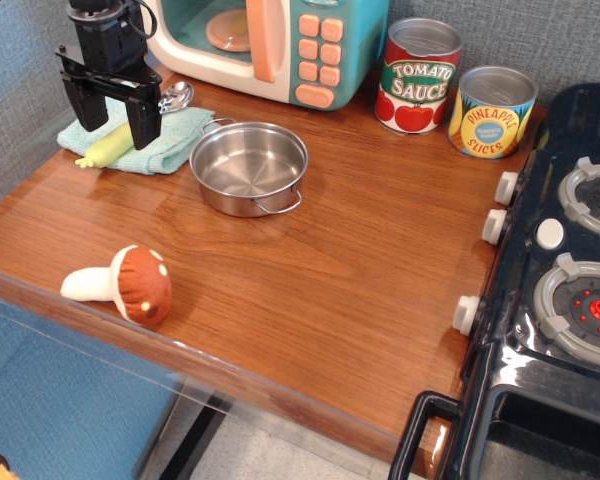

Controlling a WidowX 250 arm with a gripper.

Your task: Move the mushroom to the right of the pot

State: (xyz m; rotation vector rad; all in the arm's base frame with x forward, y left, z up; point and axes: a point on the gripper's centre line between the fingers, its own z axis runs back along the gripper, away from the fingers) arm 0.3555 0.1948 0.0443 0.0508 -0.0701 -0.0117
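Wooden worktop point(360, 280) filled my view, with a black toy stove point(560, 290) along its right side. Nearest me, by the near left edge, the mushroom point(125, 284) lay on its side, white stem pointing left. Farther in, the pot point(248, 167) stood upright, well apart from the mushroom. Left of the pot I saw a teal cloth point(155, 140) carrying a yellow-green toy vegetable and a silver spoon point(130, 128). Above that cloth my hand point(112, 115) hung with its fingers spread, gripping nothing. Farthest back stood a toy microwave point(280, 45), a tomato sauce can point(417, 76) and a pineapple can point(492, 112).
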